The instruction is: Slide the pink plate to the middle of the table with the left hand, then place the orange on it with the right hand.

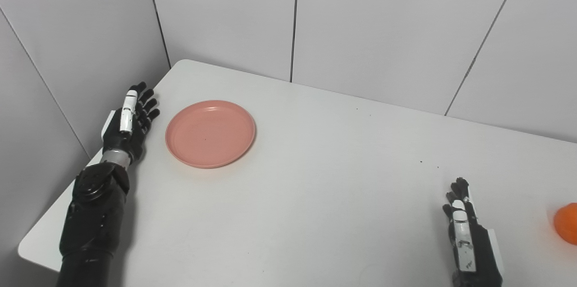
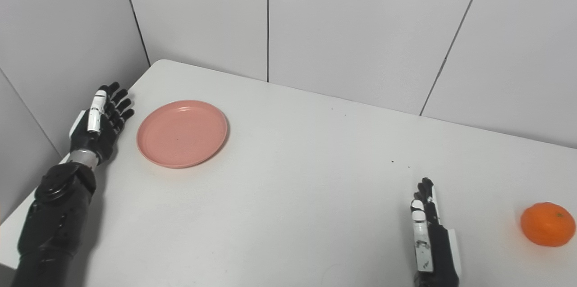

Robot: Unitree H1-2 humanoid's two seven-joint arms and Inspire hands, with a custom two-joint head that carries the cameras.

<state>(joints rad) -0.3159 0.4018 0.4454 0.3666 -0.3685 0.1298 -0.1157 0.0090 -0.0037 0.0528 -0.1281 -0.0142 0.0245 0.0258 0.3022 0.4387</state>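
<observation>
- Left hand point(image 2: 100, 121): fingers spread, empty; plate point(image 2: 182, 133) just beside it, apart.
- Right hand point(image 2: 430, 233): fingers straight, empty; orange point(image 2: 547, 224) near its outer side.

We see a table point(image 2: 315, 197) with a smooth, matt white top that looks like laminate or painted board, with a few tiny dark specks on it. The pink plate point(image 2: 182, 134) looks like plastic, smooth with a soft satin sheen along its raised rim. The orange point(image 2: 547, 224) has a finely dimpled skin with a slight gloss. The left hand point(image 1: 130, 125) and the right hand point(image 2: 428, 237) look like hard black plastic, lightly shiny, with glossy white plates on them; the left wrist carries a silvery metal-looking ring. The wall panels point(image 2: 360, 21) behind are matt, smooth and pale grey, with thin dark seams.
</observation>
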